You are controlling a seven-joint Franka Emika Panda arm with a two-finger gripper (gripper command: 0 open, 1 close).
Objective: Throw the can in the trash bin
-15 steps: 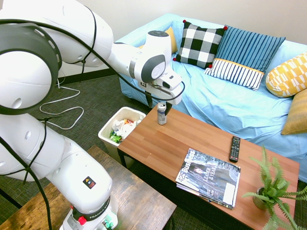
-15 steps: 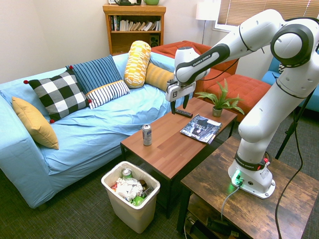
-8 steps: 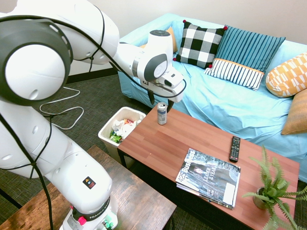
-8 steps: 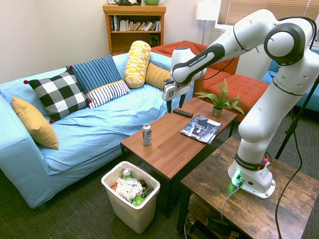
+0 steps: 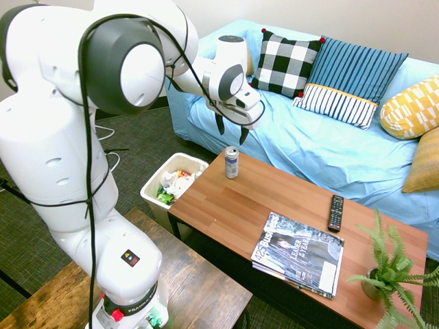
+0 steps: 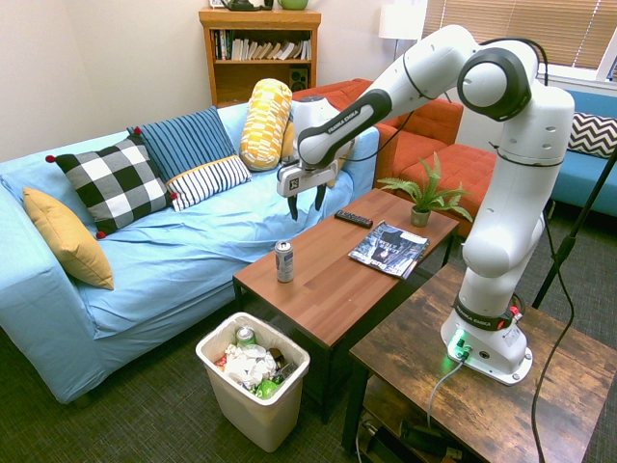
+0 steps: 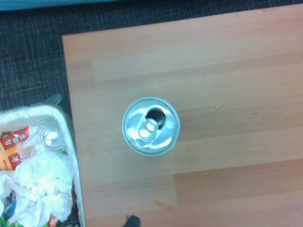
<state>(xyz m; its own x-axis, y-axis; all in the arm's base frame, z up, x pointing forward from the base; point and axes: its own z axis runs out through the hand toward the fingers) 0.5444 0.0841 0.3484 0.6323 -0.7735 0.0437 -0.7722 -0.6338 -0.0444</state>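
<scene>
Tool (image 5: 232,132) open above can (image 5: 232,162); bin (image 5: 152,186) beside table (image 5: 288,199).

- The robot arm (image 6: 501,193) is glossy white, built of rounded, bulbous segments linked by thick cylindrical joints.
- Dark grey rings and caps mark the joints, the largest showing as a grey-rimmed white disc in the first exterior view.
- A black band along the forearm carries small white lettering, too small to read in full.
- Black cables loop along the outside of the links and into the wrist.
- The base segment bears a small dark square badge with coloured dots; a red button and a green light show at its foot.
- The gripper (image 6: 306,197) is a white block with a black-and-white printed tag and two dark fingers (image 6: 293,203).
</scene>
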